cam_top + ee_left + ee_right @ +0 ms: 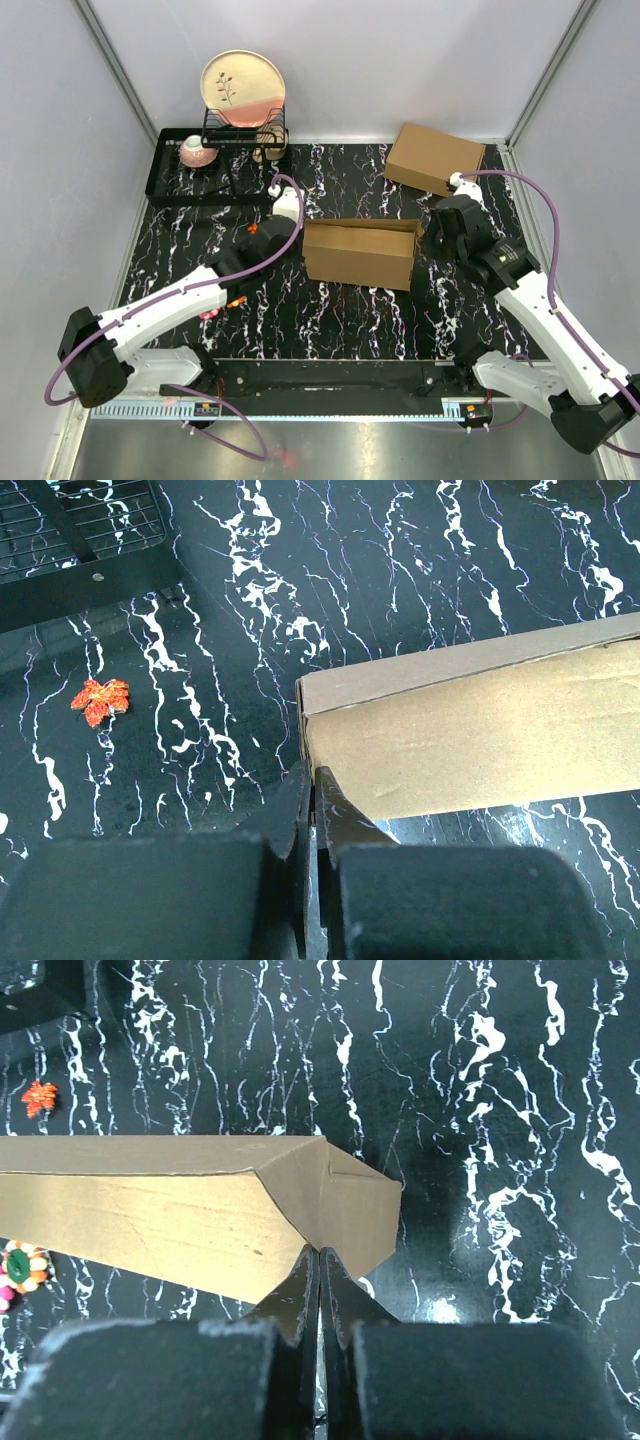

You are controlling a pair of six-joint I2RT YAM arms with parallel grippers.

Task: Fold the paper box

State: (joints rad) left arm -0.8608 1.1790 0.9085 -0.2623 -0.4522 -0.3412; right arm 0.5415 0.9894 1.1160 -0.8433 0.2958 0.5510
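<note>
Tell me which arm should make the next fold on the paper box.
Right, probably. The right end effector, shut, sits at the paper box's end where a flap angles outward. The left end effector, also shut, sits by an end that looks squared already.

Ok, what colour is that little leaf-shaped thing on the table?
Orange-red; the leaf-shaped thing shows best in the left wrist view.

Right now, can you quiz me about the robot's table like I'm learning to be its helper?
1. True or false: the left pincer and the right pincer are both shut.
2. How many cardboard boxes sit on the table?
3. The plate stands in: A the black rack, B a box, C a pincer.
Key: 1 true. 2 two, the middle box and the back box. 3 A.
</note>
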